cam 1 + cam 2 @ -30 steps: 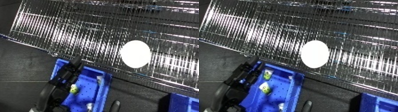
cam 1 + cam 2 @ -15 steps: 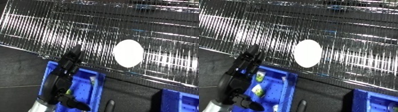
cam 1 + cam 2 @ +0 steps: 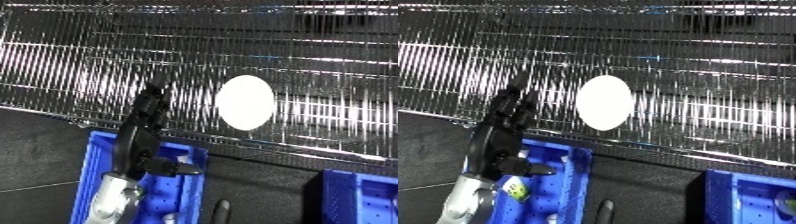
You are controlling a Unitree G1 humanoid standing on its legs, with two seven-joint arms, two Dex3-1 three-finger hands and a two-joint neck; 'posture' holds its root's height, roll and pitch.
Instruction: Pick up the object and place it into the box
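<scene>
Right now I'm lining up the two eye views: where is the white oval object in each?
Left eye view: white oval object right of centre, on the wire shelf.
Right eye view: it sits near centre, left of the middle.
Shared landmark: the left hand, reaching up just left of it.

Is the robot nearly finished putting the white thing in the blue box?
Not yet. The white oval object lies on the wire rack, untouched. The left hand reaches up toward it with straight fingers, holding nothing. Still left: grab it and drop it into the blue bin below. A few small items already sit there.
</scene>
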